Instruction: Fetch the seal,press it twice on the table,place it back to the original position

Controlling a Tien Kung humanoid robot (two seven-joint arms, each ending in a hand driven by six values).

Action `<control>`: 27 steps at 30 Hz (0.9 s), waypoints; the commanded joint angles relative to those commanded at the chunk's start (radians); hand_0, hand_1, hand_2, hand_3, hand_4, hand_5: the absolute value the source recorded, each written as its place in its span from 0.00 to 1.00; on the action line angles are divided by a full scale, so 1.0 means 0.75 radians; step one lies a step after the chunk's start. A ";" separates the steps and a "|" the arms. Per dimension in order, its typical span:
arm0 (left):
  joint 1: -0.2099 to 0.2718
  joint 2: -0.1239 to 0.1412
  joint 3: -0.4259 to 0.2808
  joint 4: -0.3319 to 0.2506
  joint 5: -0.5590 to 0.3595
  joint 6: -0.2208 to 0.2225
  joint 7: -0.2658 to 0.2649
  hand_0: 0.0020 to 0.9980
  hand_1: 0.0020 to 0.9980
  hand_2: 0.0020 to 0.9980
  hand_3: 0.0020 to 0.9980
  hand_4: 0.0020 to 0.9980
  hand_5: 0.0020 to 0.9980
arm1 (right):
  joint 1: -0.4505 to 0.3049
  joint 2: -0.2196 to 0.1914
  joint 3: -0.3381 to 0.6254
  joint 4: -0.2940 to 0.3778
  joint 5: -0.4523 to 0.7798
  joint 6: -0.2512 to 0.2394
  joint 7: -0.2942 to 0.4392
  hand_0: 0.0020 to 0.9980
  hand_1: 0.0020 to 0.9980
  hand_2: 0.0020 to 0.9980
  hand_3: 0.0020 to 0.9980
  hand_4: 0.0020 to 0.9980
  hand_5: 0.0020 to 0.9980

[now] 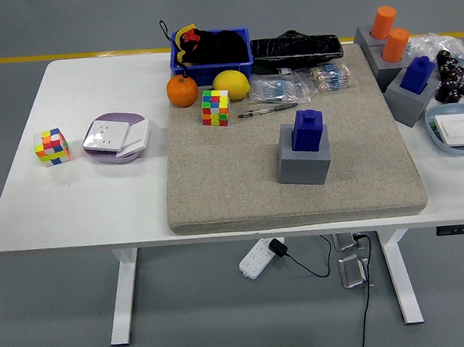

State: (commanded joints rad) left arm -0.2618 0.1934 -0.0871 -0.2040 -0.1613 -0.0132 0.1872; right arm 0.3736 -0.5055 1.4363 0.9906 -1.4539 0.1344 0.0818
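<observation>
A blue seal (415,73) stands on a grey block (408,103) at the table's right side. My right hand (453,78) is at the right edge, just right of that seal and apart from it, with its dark fingers (447,62) relaxed and empty. A second blue seal (307,130) stands on a grey block (304,164) in the middle of the beige mat (217,191). Two orange seals (382,22) (395,45) stand on grey holders at the back right. My left hand's dark fingers show at the bottom left corner.
A blue dish with a white card (457,132) lies under my right hand. At the mat's back are an orange (182,90), a lemon (231,85), a puzzle cube (216,108), a blue bin (210,48) and plastic bags (289,84). Another cube (51,147) and a purple-white box (116,137) sit left.
</observation>
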 joint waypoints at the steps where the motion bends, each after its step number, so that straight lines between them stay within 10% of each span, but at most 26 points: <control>1: -0.001 0.000 0.002 0.001 -0.005 0.001 -0.001 0.81 0.79 0.76 0.80 0.69 0.42 | -0.002 -0.001 0.001 0.002 -0.003 0.004 -0.005 1.00 0.96 0.94 0.97 1.00 0.66; 27: -0.012 0.013 0.019 0.006 -0.032 0.012 -0.010 0.82 0.79 0.76 0.80 0.68 0.42 | -0.052 0.026 0.056 0.026 -0.051 0.040 -0.056 0.99 0.94 0.91 0.96 1.00 0.60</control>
State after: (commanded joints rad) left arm -0.2706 0.2028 -0.0730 -0.1992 -0.1857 -0.0040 0.1799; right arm 0.3348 -0.4859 1.4786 1.0100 -1.4920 0.1647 0.0397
